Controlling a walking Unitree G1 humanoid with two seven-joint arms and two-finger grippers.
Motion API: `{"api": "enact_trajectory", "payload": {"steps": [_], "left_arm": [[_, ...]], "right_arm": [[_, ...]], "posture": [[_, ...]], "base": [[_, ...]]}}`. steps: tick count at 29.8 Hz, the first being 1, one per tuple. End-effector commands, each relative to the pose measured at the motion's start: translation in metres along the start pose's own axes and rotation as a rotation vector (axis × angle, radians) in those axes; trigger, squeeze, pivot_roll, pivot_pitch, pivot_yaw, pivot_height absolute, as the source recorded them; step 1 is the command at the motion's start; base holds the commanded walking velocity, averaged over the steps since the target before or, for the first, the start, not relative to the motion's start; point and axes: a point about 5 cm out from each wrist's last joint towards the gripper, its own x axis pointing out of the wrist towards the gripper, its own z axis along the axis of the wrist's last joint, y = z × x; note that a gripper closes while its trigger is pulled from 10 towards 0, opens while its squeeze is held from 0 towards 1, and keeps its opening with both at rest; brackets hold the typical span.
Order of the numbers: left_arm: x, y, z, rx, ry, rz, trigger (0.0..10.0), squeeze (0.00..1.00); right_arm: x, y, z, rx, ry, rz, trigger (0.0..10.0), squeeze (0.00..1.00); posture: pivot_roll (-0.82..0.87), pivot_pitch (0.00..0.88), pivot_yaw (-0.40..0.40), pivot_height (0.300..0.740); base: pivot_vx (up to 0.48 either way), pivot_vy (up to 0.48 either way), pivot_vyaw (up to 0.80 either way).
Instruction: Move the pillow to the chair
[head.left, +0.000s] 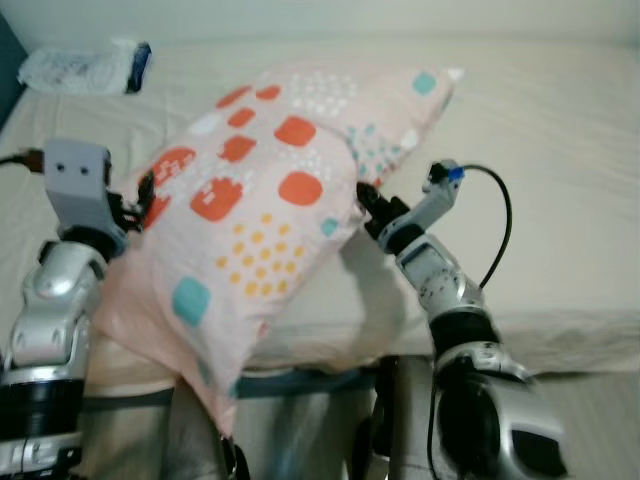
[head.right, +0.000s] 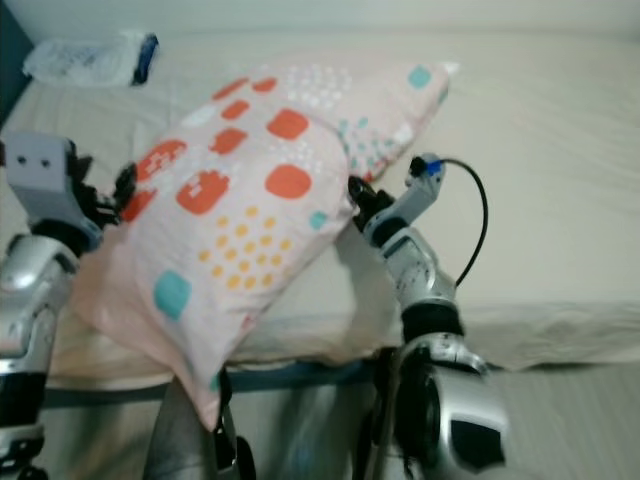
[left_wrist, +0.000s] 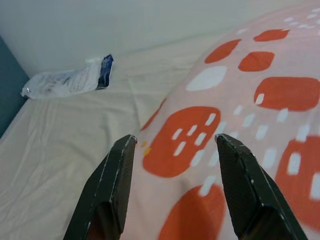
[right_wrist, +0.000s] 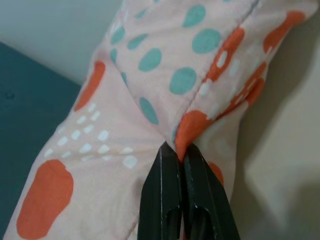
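Right gripper pinches a fold of the pillow; left gripper is spread against its other side. Pillow is raised over the bed edge. A packet lies by the wall. Both arms reach forward.

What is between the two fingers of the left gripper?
In the left wrist view, the left gripper is open, and the patterned pillow bulges between its fingers. The right gripper pinches a fold of it.
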Motion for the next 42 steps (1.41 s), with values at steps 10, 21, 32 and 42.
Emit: {"api": "enact_trajectory", "payload": {"steps": [10,21,32,42], "left_arm": [[-0.004,0.0,-0.005,0.007,0.019,0.001,10.0,0.0],[-0.005,-0.001,-0.006,0.004,0.022,-0.005,10.0,0.0],[-0.001,-0.008,-0.006,-0.004,0.018,-0.023,10.0,0.0],[-0.002,-0.01,-0.009,-0.01,0.038,-0.036,10.0,0.0]], "right_arm": [[-0.058,0.047,-0.006,-0.022,-0.033,0.032,0.0,0.0],[-0.118,0.053,-0.013,-0.065,0.035,-0.041,0.0,0.0],[-0.116,0.05,-0.007,-0.164,0.082,-0.13,10.0,1.0],[-0.114,0.054,0.009,-0.258,0.08,-0.159,10.0,0.0]], "posture": [[0.12,0.274,-0.036,0.536],[0.12,0.263,-0.026,0.536],[0.11,0.238,-0.019,0.536],[0.11,0.228,-0.018,0.536]], "base": [[0.0,0.0,0.0],[0.0,0.0,0.0],[0.0,0.0,0.0],[0.0,0.0,0.0]]}}
